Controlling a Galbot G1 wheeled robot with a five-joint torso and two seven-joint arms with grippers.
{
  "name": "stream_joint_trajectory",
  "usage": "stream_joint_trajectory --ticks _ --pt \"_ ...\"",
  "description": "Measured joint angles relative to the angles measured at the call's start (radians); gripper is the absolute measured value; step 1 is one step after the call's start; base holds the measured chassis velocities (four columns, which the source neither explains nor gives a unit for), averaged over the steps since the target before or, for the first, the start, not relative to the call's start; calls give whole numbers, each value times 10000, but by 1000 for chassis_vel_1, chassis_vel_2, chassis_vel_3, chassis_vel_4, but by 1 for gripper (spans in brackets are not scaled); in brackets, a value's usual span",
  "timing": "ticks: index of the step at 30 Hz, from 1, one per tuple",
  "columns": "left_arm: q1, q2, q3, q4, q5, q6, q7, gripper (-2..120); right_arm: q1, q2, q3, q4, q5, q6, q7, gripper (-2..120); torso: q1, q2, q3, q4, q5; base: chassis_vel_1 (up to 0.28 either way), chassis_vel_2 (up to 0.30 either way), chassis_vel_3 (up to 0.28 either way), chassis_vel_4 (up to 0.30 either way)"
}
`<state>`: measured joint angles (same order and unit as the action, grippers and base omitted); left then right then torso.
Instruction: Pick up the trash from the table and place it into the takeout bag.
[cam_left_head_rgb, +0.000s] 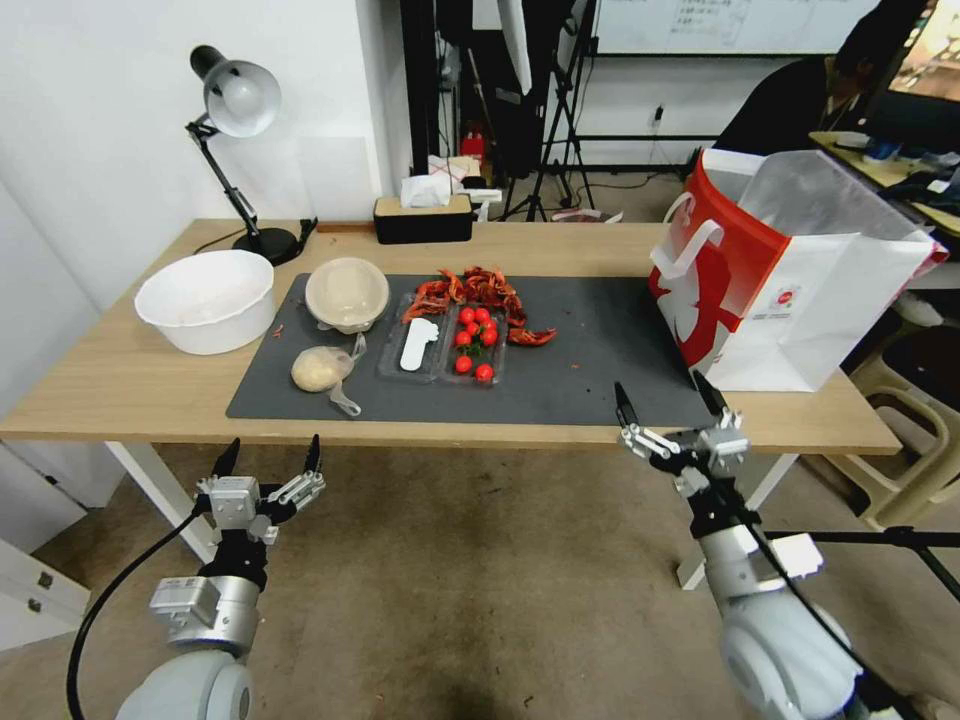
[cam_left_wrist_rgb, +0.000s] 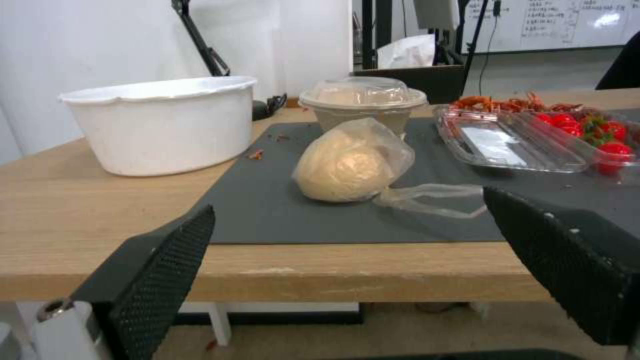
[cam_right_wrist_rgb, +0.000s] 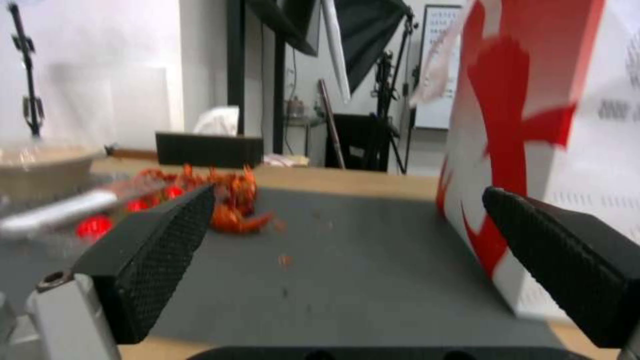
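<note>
Black ribbed fingers spread wide on my left gripper (cam_left_head_rgb: 271, 455), which hangs in free space just short of the table's (cam_left_head_rgb: 120, 385) near edge, and on my right gripper (cam_left_head_rgb: 668, 396) over that edge beside the takeout bag (cam_left_head_rgb: 800, 290). The small clear bag (cam_left_wrist_rgb: 353, 165) lies ahead of my left gripper on the dark mat (cam_left_head_rgb: 590, 340), its loose tail trailing toward the clear tray (cam_left_wrist_rgb: 507, 145); the lidded bowl (cam_left_head_rgb: 346, 292) sits just behind it.
</note>
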<state>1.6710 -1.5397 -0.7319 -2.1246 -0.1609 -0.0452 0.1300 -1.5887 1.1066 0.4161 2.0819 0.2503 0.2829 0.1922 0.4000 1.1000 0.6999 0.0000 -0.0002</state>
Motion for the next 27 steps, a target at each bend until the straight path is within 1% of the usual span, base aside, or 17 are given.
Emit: stream_joint_trajectory --ticks 5,6,9,27 --pt "-15 17 3 22 0 0 3 100 -222 182 -112 -301 -236 286 99 100 0 -1 0 0 2 0 0 0 0" --pt "-19 29 2 24 1 0 4 100 -344 348 -282 -521 -355 434 205 100 0 0 1 0 1 0 0 0 0" --pt "-15 37 -4 24 -1 1 4 100 -364 492 -350 -770 -462 572 262 100 0 -1 1 1 2 0 0 0 0" --pt "-118 68 98 91 7 5 17 100 -359 779 -346 -943 -475 699 300 100 0 0 1 1 2 0 0 0 0"
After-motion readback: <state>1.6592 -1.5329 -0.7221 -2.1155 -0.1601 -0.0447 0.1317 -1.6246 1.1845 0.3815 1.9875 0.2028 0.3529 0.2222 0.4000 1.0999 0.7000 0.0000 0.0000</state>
